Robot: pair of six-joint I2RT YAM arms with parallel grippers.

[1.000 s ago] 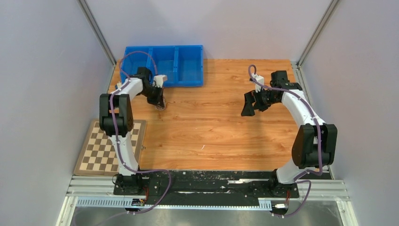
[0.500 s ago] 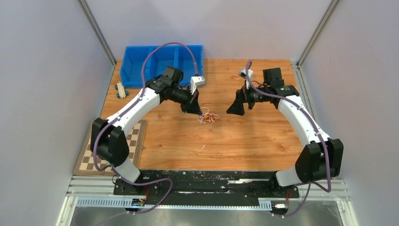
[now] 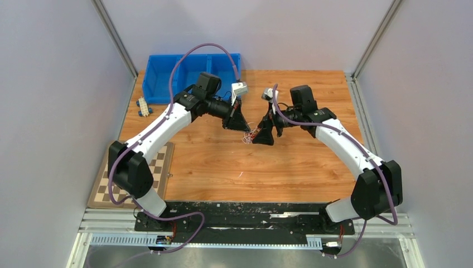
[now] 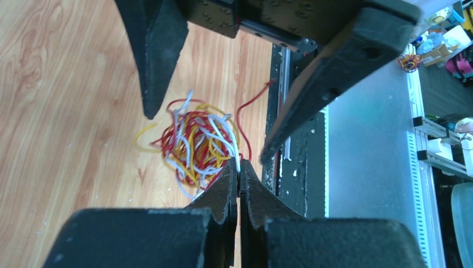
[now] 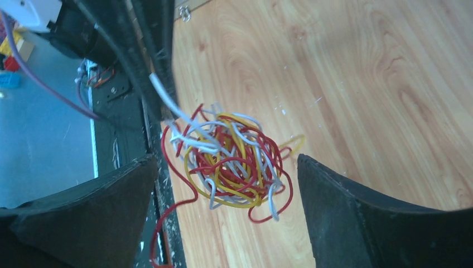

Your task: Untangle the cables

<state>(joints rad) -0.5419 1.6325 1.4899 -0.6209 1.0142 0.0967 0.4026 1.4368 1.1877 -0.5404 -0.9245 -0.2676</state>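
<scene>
Tangled cables (image 5: 231,159) between the spread right fingers (image 5: 357,223), left fingers (image 4: 220,195) pinching one white strand at its edge

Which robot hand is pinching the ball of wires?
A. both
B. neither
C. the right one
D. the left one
D: the left gripper is shut on a white wire of the ball of wires, while the right gripper stands open with a finger on either side of the ball.

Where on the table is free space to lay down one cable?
Free: the near strip between the chessboard and the right arm, and the far right corner. Crowded: the middle, where the left gripper and right gripper meet at the cables.
</scene>
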